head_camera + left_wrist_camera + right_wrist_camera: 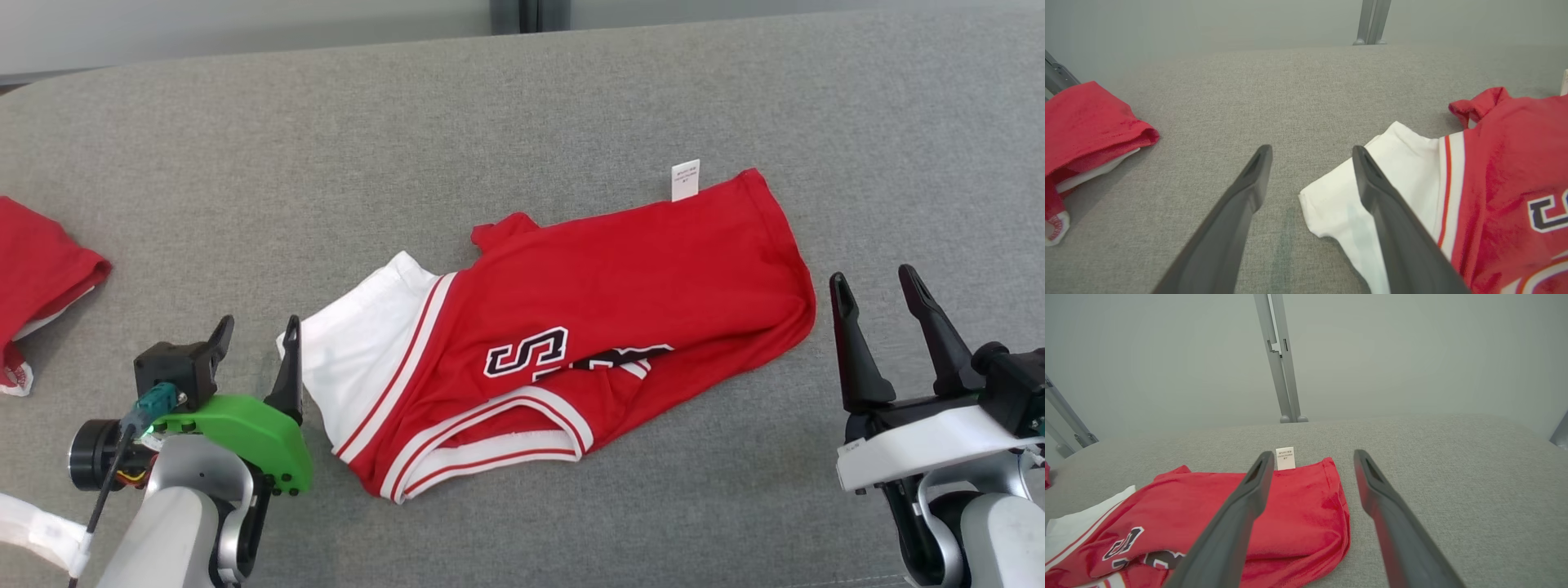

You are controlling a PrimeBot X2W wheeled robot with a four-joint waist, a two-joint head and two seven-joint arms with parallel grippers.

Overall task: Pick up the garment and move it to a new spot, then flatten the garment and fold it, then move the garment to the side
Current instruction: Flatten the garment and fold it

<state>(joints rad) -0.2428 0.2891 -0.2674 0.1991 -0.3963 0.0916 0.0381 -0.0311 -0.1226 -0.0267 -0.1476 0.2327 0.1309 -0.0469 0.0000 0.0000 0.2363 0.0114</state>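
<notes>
One grey surface (245,163) (woven) — garment (620,278), pale wall (1412,355)

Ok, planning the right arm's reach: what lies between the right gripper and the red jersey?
Only a bare strip of grey cushion, seen in the head view, separates the open right gripper from the red jersey.

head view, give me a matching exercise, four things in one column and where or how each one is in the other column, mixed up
Things:
1. red and white sports jersey
2. small white fabric label
3. second red garment, bunched
4. right gripper

Places or states:
A. at the far left edge of the grey fabric surface
B. open, just off the jersey's right end, not touching it
C. lying rumpled in the middle of the surface
D. sticking out past the jersey's far edge

Pairs: 1-C, 2-D, 3-A, 4-B
</notes>
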